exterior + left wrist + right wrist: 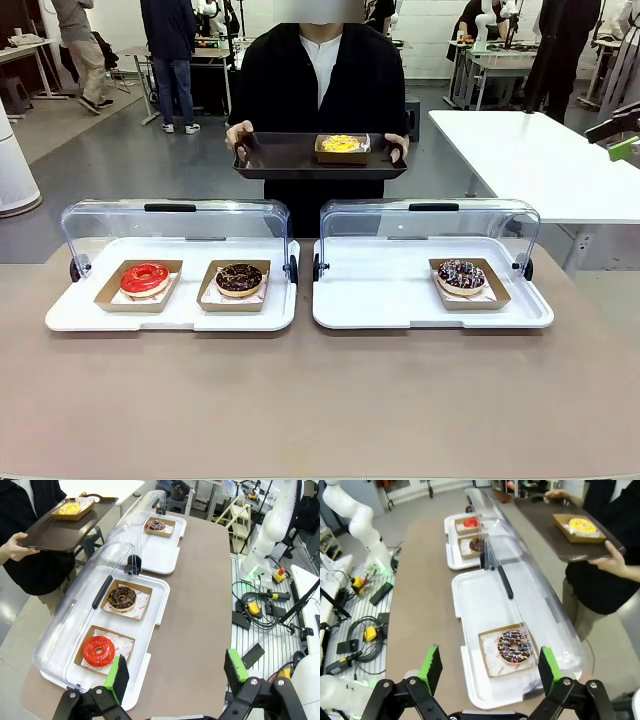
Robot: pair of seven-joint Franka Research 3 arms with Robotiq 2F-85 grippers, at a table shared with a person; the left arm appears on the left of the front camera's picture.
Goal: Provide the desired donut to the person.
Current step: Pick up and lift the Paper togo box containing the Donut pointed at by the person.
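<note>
The person [320, 80] in a black jacket stands at the far side holding a dark brown tray [290, 160] with both hands. A yellow donut [342, 144] in a cardboard boat rests on that tray [55, 527] [555, 535]. On the left white tray [170, 300] lie a red donut [145, 279] and a chocolate donut [239, 279]. A sprinkled chocolate donut [461, 275] sits on the right white tray [400, 300]. My left gripper [176, 672] hangs open above the table near the red donut [98, 651]. My right gripper [487, 672] is open high up, well to the right of the sprinkled donut [514, 645].
Both clear lids [175, 225] [430, 222] arch over the white trays, open on the near side. A white table [540, 160] stands at the back right. Cables and yellow boxes [255, 607] lie on the slatted metal bench beside the table. The brown tabletop [320, 400] spreads in front.
</note>
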